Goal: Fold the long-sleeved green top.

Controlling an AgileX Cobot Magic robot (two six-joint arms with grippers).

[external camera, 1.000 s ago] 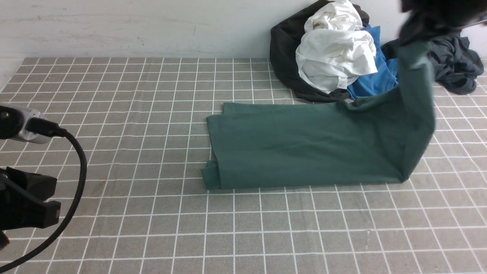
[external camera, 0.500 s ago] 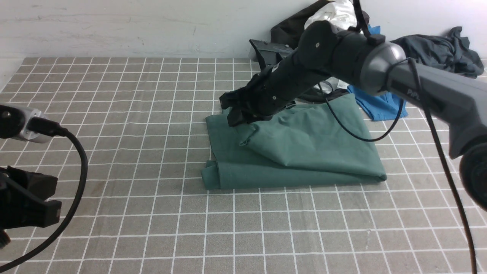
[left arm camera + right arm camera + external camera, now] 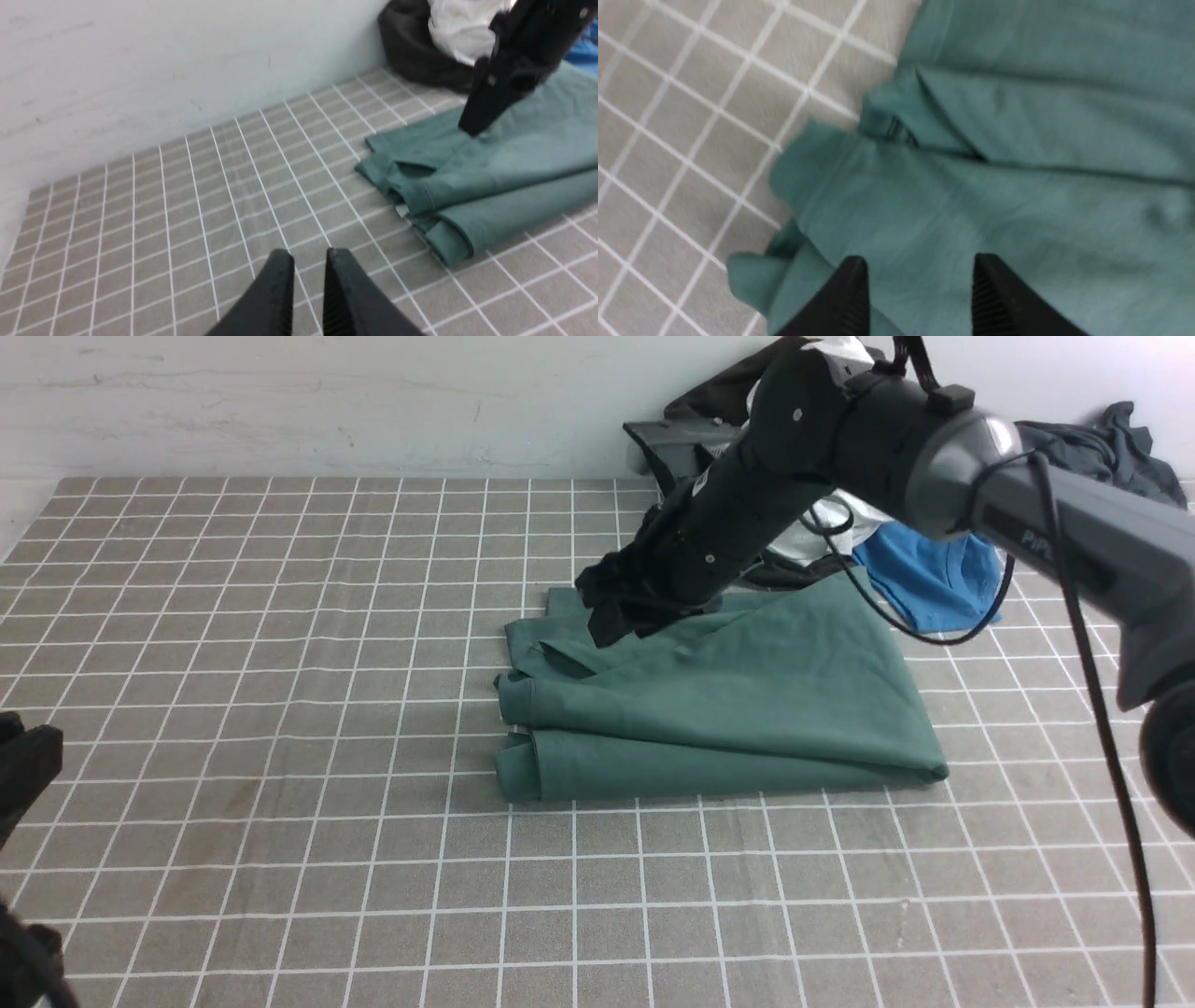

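The green long-sleeved top (image 3: 728,709) is laid folded in layers on the tiled table (image 3: 280,663). The right gripper (image 3: 621,621) is held just above its far left corner, jaws parted, with nothing between them. The left gripper (image 3: 308,266) is kept well apart from the top, jaws almost together and empty.

"PiP" on the right arm (image 3: 1074,546).
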